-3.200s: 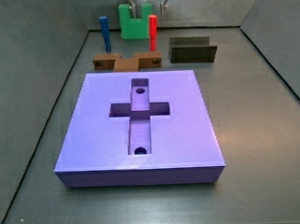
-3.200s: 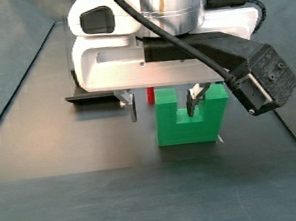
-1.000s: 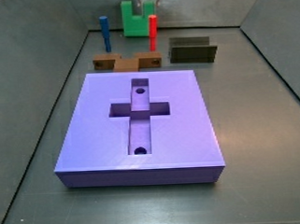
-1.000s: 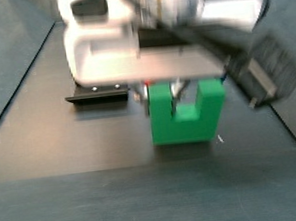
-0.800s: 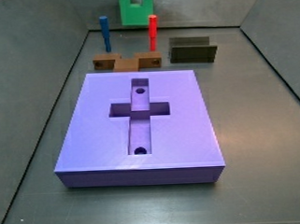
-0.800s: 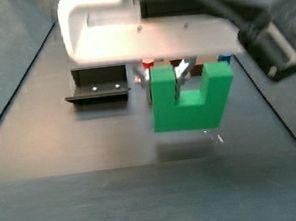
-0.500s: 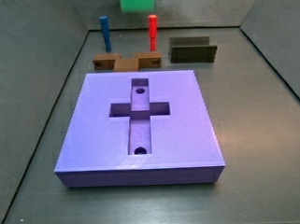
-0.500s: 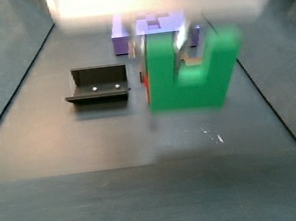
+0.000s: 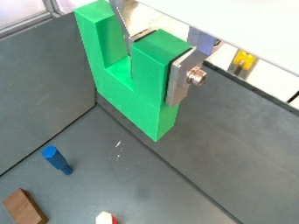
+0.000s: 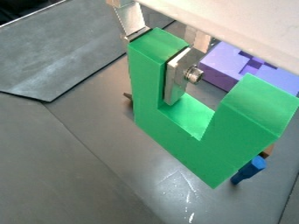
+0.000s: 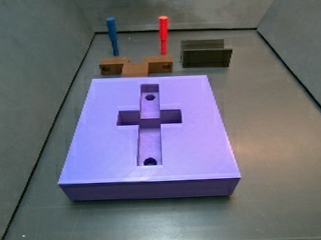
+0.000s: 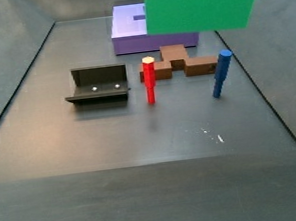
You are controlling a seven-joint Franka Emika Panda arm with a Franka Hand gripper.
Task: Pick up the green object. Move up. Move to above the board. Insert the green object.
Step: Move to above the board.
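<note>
Pincer [image 10: 173, 61] clamped on one green object [image 10: 205, 118], apparently clear of the floor; one board [image 11: 150, 127], two pegs.

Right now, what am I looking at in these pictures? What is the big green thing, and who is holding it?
A robot arm with a gripper is holding it. Two cameras ride on the arm's wrist, so there the green block looks huge. It is shaped like a U, and the silver fingers pinch one of its prongs.

Two other cameras stand beside the table. In a side view the green block hangs high above the floor, and the gripper itself is out of the picture.

On the floor lie a big purple board with a cross-shaped hollow, a red peg and a blue peg standing up, some brown blocks, and a dark fixture.
</note>
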